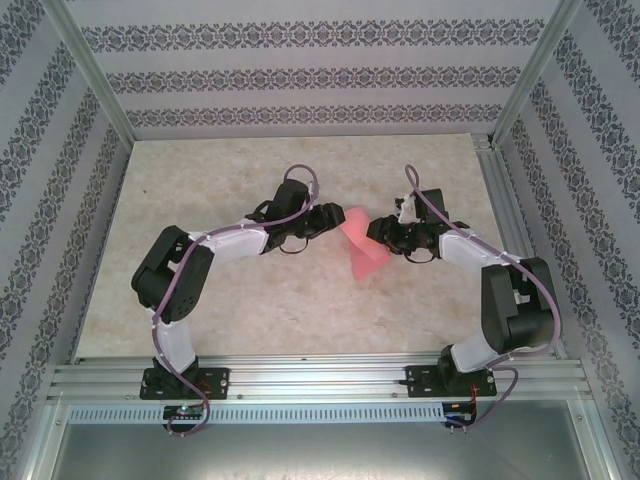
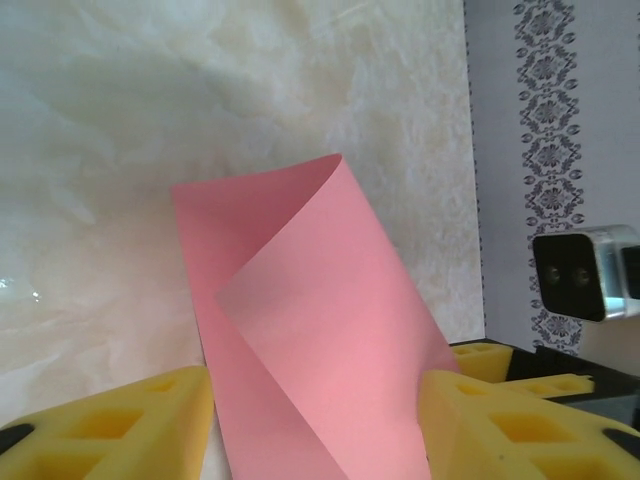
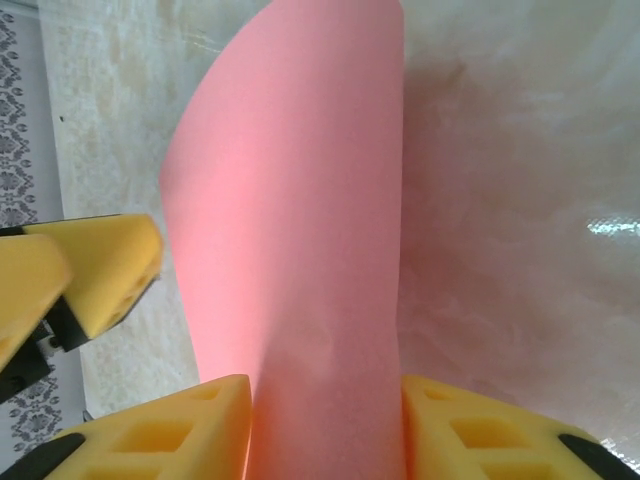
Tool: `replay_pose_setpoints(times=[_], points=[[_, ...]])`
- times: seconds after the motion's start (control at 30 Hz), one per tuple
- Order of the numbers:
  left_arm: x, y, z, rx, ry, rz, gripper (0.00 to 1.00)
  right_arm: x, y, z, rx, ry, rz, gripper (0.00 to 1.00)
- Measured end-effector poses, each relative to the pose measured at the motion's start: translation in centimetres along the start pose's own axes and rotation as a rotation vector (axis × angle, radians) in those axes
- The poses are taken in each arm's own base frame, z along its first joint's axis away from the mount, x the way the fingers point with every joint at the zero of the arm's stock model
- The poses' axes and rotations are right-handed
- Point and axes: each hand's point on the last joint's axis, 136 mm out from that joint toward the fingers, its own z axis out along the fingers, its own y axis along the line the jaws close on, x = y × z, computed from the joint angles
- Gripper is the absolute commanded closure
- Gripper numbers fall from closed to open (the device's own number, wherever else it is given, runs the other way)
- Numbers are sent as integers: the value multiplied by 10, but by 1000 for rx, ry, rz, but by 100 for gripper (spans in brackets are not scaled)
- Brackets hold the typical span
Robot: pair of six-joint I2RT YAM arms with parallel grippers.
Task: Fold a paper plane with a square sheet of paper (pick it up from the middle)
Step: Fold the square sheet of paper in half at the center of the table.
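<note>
I am looking at one sheet of paper (image 1: 360,248), pink-red, hanging above the middle of the bench (image 1: 250,310) between my two grippers. It is not lying flat. It is curling over on itself, with one layer crossing the other in a loose diagonal wrap. The left gripper (image 1: 338,222) is meeting it from the left. In the left wrist view its two yellow fingers (image 2: 120,420) are standing part-way apart with the curled paper filling the gap from pad to pad, but it is not pinching the sheet. The right gripper (image 1: 374,233) is pinching the sheet from the opposite side, its two yellow fingers (image 3: 470,430) apart and bearing on both sides of the pink band. The two grippers are sitting close, nearly nose to nose. The two arms are reaching in from their bases at the near edge, and I am seeing patterned walls around the bench.
</note>
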Motion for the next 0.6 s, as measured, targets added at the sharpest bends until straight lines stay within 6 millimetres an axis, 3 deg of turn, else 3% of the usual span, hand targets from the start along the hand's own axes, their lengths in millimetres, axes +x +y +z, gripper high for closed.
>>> replay_pose_setpoints(times=[0.3,0.6], points=[[-17,-16,-33,-30,-95,58,40,-5,23,-9,-84,-21,22,57],[-49,-38,-102,-31,-259,102,35,0,58,-5,-158,-5,-8,56]])
